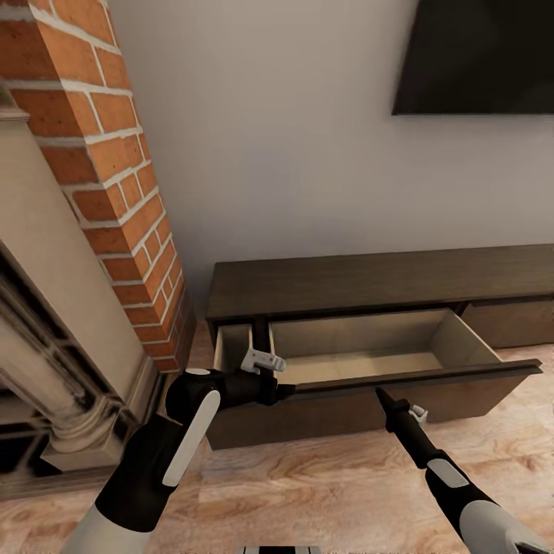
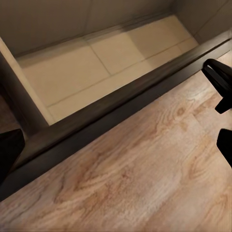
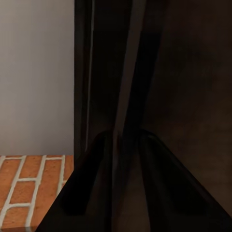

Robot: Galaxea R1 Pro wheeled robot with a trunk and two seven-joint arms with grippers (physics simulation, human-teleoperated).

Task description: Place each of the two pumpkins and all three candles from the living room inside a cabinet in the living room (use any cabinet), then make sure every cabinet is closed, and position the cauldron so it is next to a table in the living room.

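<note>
Cabinet (image 1: 362, 288) sits against the wall; its left drawer (image 1: 362, 369) is pulled out and looks empty. Drawer front's long axis runs left-right. Right gripper (image 1: 382, 395) is closest, touching the front's top edge mid-span, fingers near-closed with nothing held. Left gripper (image 1: 265, 360) is at the drawer's left end; opening unclear. Closing means pushing toward the wall.

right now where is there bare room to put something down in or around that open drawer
The pale floor of the open dark-brown wood drawer is bare between its walls. The long dark cabinet top and the light wood floorboards in front also look free. It is tight at the drawer's front lip, where the left hand and right hand sit.
</note>
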